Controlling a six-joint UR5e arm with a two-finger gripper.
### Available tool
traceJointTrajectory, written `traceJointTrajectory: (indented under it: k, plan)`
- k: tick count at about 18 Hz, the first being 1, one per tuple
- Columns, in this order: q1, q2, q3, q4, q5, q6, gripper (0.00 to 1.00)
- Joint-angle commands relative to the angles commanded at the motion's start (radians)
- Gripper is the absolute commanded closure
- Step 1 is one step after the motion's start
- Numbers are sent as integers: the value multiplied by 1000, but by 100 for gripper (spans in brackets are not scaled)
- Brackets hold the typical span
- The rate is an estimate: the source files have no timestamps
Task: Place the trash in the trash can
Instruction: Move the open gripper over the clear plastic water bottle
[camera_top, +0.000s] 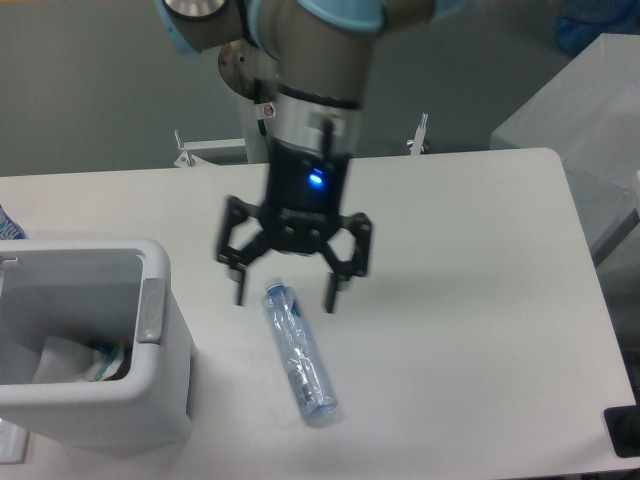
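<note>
From the fixed camera looking down on the white table (450, 260), the robot arm is reaching forward from its pedestal at the back, with the gripper (288, 298) hanging over the middle of the table. Its two dark fingers (334, 291) are spread wide apart and gripping nothing. They are still high above the table, not yet around the crushed clear bottle (299, 352), in what looks like a stance chosen so the fingers can close across the bottle's narrow width.

The bottle is lying flat on the table, running from its blue cap (275, 292) down toward the front edge, a little to the right of the trash can (150, 400). It is near the can but not touching it.

The white trash can is sitting at the front left corner, its grey tab (150, 310) facing the bottle. Inside, crumpled clear wrapper (75, 362) with a green bit is already resting at the bottom. So one piece seems done, and the bottle is the piece left.
</note>
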Motion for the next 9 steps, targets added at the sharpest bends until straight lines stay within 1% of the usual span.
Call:
traceJointTrajectory:
  k: [3, 7, 9]
  plan:
    - [-6, -54, 3, -21, 111, 2, 0]
    - [-14, -104, -9, -23, 120, 3, 0]
    - [-23, -136, -5, -20, 120, 3, 0]
